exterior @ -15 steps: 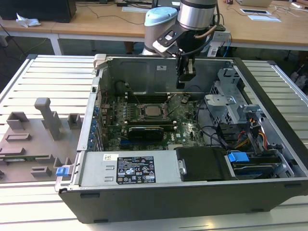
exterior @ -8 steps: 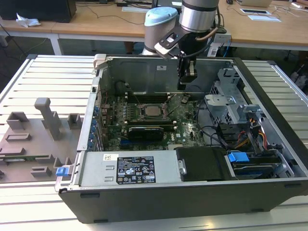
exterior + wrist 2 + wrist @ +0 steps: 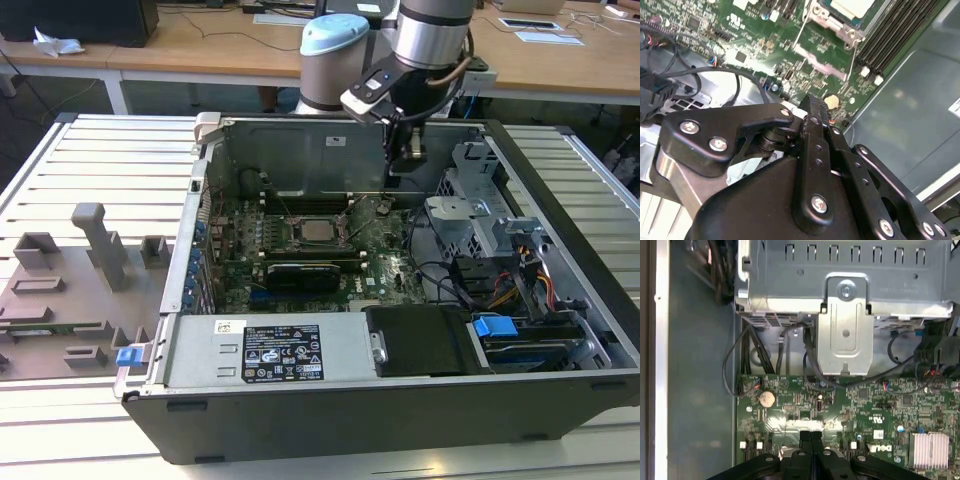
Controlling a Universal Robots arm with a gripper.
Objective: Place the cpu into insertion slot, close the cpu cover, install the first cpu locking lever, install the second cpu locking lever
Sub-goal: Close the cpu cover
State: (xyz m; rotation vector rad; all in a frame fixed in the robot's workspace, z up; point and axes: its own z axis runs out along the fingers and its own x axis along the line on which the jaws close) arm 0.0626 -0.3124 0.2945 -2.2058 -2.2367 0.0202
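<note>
Cpu (image 3: pixel 318 231) found outside the hold of the gripper (image 3: pixel 398 172): seated silver face up in the insertion slot (image 3: pixel 298 243), with the cpu cover (image 3: pixel 832 22) seen as a metal frame around the cpu; cannot tell whether that frame lies fully down. Noted the gripper hanging over the motherboard (image 3: pixel 390 265) to the exterior view's right of the insertion slot, apart from it, close to the far wall of the computer case (image 3: pixel 290 150). Confirmed in the first wrist view: two black fingers (image 3: pixel 804 442) pressed flat together, nothing clamped between them; same closed stance in the second wrist view. Recorded a coin cell (image 3: pixel 767 398) on the board near the fingertips, on the gripper's side of the insertion slot. Recorded two thin wire levers (image 3: pixel 799 35) flanking the insertion slot; latched or free, cannot tell. Logged long black memory slots (image 3: pixel 895 35) just beside the insertion slot. Farther to the exterior view's right of the insertion slot, logged a bare metal drive cage (image 3: pixel 845 335) with black cables (image 3: pixel 735 365) running from under it to the board. Nearer the exterior camera than the insertion slot, logged a power supply (image 3: pixel 270 352) with a white label along the case wall. Well apart from the insertion slot to the exterior view's left, outside the case, logged a grey fixture plate (image 3: pixel 70 290) with upright blocks on the slatted table (image 3: pixel 90 150).
</note>
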